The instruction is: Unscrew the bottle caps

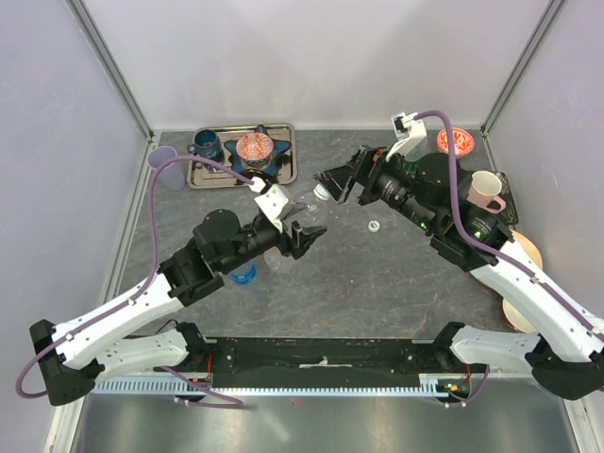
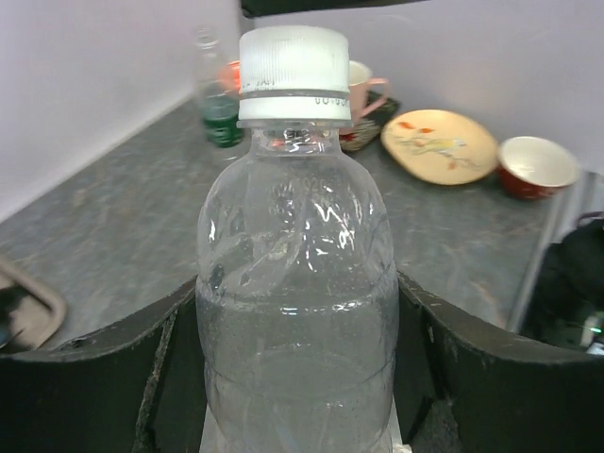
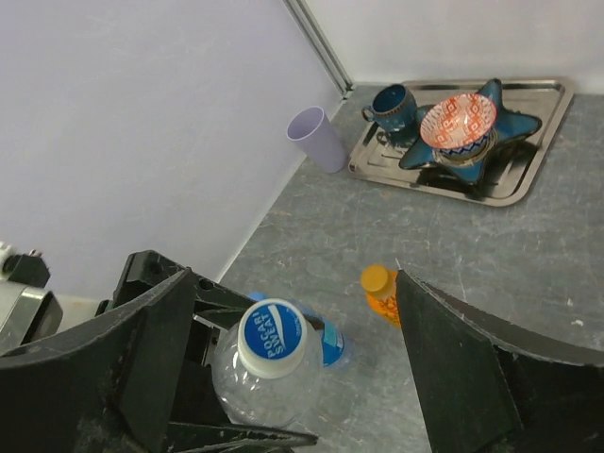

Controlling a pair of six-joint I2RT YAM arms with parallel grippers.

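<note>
- The left gripper (image 1: 300,228) is clamping its two fingers on the body of a clear bottle (image 2: 294,311), one finger on either flank, with water filling the lower part.
- The bottle's long axis is running across the left gripper's reach, and it is leaning so that its neck is pointing across at the right gripper (image 1: 334,179).
- The white-and-blue cap (image 3: 272,337) is sitting on that neck, its printed top facing straight into the right wrist camera. So the cap's axis is lining up with the right gripper's line of reach.
- The right gripper's jaws are standing wide apart. The cap is lying between them, nearer the finger on the left of its view, and neither finger is touching it.
- A white-and-green cap (image 1: 374,226) is lying loose on the table (image 1: 377,274), just below and beside the right gripper.
- An orange cap (image 3: 377,279) is sitting on an orange bottle beyond the held bottle, close to the right gripper's other finger.
- A bottle with a blue label (image 1: 243,275) is showing close under the left arm, behind its gripper.
</note>
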